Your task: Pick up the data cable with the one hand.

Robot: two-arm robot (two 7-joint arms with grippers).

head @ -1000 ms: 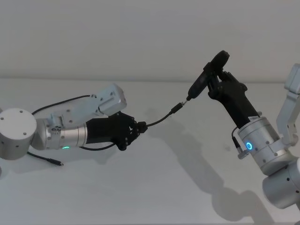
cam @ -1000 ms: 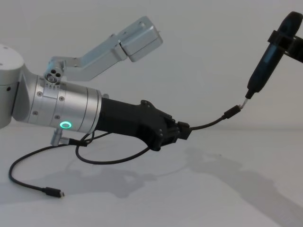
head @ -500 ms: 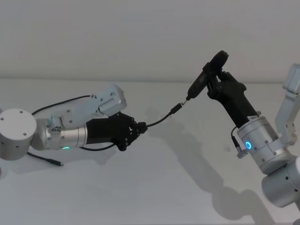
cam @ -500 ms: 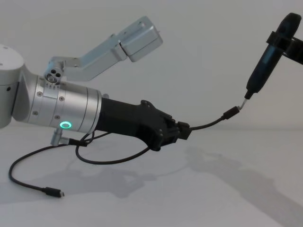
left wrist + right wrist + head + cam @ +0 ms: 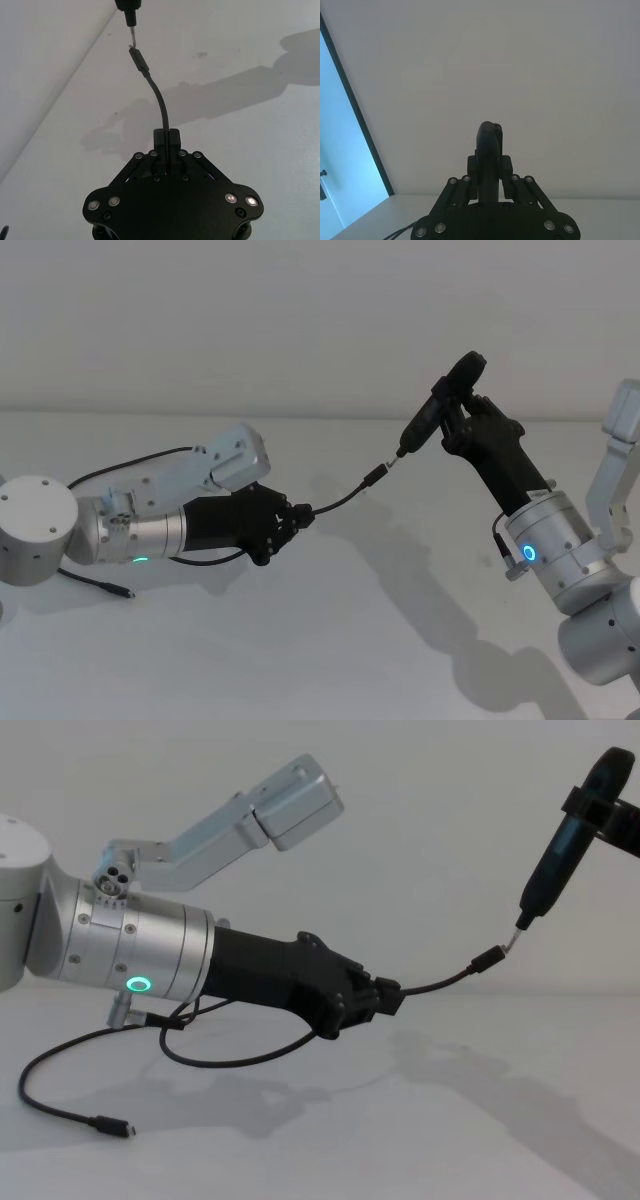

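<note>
The left claw [image 5: 292,523] pinches the data cable [image 5: 335,500] tight. The right claw [image 5: 455,410] grips a pen tool [image 5: 437,405]. The cable looks thin, light, bendy.

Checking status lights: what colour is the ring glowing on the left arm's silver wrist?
Green; the glowing ring shows best in the chest view.

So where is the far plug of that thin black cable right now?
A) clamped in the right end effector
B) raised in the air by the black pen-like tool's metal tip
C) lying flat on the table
B: the thin black cable rises from the left end effector, its plug beside the black pen-like tool tip.
</note>
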